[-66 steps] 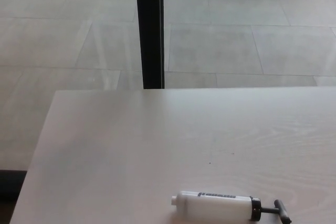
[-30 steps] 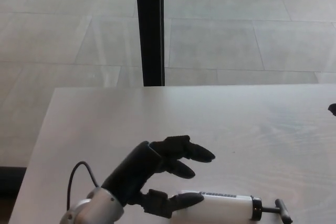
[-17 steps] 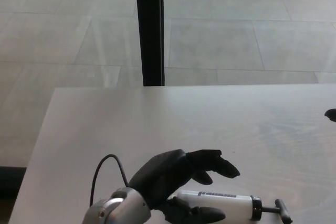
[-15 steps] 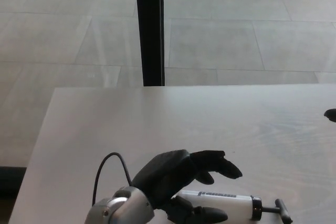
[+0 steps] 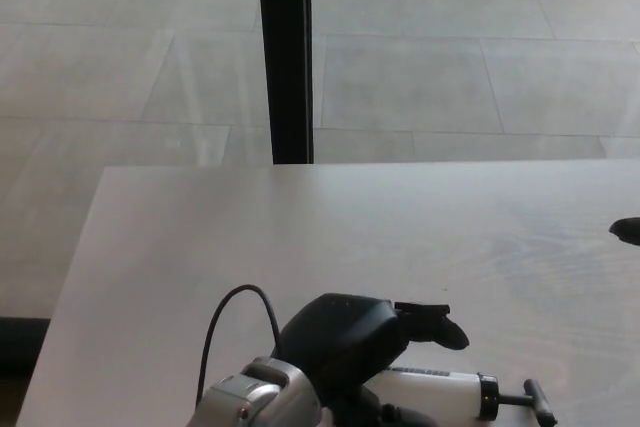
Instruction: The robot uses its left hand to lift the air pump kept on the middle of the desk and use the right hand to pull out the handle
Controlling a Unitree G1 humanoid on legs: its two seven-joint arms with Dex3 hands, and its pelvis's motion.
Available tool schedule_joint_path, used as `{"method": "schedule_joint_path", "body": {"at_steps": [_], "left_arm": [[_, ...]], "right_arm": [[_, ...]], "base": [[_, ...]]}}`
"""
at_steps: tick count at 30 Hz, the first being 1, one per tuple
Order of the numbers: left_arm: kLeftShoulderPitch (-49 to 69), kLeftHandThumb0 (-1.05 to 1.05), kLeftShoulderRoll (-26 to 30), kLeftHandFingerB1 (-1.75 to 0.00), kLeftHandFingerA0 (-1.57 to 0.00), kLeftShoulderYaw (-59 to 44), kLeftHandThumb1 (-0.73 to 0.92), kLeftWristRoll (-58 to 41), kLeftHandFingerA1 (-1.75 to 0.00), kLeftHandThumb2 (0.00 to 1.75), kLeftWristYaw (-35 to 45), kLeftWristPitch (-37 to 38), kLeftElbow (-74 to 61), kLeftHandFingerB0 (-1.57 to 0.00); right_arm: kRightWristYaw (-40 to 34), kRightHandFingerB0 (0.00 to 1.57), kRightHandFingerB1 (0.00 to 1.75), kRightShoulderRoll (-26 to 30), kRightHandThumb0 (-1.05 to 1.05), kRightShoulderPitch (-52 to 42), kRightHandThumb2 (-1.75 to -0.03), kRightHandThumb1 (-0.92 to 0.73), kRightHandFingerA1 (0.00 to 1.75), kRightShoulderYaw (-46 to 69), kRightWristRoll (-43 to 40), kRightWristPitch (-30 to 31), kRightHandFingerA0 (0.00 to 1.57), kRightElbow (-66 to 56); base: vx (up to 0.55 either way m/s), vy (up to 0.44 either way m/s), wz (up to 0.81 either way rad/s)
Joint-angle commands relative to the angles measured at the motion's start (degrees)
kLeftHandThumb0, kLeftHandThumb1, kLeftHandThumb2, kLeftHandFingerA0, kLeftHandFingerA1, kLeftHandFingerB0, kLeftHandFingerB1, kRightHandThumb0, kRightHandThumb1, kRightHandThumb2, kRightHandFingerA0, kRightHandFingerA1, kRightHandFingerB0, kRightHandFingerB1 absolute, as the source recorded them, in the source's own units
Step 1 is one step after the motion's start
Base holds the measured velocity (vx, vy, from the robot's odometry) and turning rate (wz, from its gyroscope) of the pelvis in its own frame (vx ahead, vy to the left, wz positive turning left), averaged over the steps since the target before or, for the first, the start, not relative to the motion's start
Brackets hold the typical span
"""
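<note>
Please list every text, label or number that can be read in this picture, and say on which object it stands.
No text can be read.
Air pump: a dark printed strip runs along the white barrel, too small and blurred to read.
Desk, left robot hand: no writing visible.

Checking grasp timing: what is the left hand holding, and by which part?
Cannot be told: left hand sits over the white air pump's barrel end, contact hidden.

The left hand (image 5: 350, 345) enters from the lower left on a silver wrist with a black cable looping above it. Its back faces up, fingers (image 5: 435, 325) curled forward and downward, thumb tucked beneath. The right hand (image 5: 627, 230) shows only as a dark tip at the right edge.
</note>
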State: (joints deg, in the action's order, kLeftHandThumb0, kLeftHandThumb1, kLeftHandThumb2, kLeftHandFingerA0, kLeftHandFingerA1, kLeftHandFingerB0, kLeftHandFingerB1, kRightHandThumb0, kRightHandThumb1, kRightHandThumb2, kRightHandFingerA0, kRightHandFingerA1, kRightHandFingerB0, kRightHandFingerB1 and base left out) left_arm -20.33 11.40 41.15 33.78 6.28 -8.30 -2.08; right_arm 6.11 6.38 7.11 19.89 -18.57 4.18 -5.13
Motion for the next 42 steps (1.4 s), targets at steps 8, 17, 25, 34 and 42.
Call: {"method": "schedule_joint_path", "body": {"at_steps": [8, 17, 25, 34, 42], "left_arm": [[-0.07, -0.82, 1.4, -0.33, 0.0, 10.02, 0.55, 33.07, -0.29, 0.57, -4.69, -17.08, 5.48, -0.07], [0.5, -0.74, -1.42, -0.41, -0.05, 10.51, 0.53, 33.73, -0.56, 0.57, -12.02, -19.58, 10.42, -0.23], [0.41, -0.63, -4.54, -0.5, -0.64, 9.52, 0.61, 31.35, -0.93, 0.58, -17.97, -18.27, 14.31, -0.4], [0.08, -0.52, -12.09, -0.56, -0.67, 5.91, 0.65, 25.06, -0.98, 0.59, -22.54, -12.51, 17.89, -0.43], [-0.05, -0.59, -14.8, -0.56, -0.67, 6.69, 0.67, 25.83, -0.96, 0.59, -23.32, -11.24, 19.67, -0.4]], "right_arm": [[-3.43, 0.67, 0.54, -3.18, -0.73, -2.24, -0.62, -0.75, 0.98, 1.93, -4.62, 4.88, 0.81, -3.6], [-3.95, 0.66, 0.53, -3.79, -0.73, -1.99, -0.63, -0.75, 0.97, 2.15, -4.23, 5.08, 0.81, -3.91], [-4.25, 0.65, 0.52, -4.06, -0.71, -1.49, -0.63, -0.74, 0.99, 2.32, -4.04, 5.93, 0.79, -4.48], [-4.75, 0.65, 0.53, -4.04, -0.71, -0.6, -0.63, -0.75, 0.97, 1.87, -3.5, 6.72, 0.81, -4.84], [-4.9, 0.67, 0.54, -3.51, -0.72, -0.12, -0.63, -0.76, 0.96, 0.32, -2.12, 6.69, 0.78, -4.83]], "base": [[0.0, 0.0, 0.0], [0.0, 0.0, 0.0], [0.0, 0.0, 0.0], [0.0, 0.0, 0.0], [0.0, 0.0, 0.0]]}}
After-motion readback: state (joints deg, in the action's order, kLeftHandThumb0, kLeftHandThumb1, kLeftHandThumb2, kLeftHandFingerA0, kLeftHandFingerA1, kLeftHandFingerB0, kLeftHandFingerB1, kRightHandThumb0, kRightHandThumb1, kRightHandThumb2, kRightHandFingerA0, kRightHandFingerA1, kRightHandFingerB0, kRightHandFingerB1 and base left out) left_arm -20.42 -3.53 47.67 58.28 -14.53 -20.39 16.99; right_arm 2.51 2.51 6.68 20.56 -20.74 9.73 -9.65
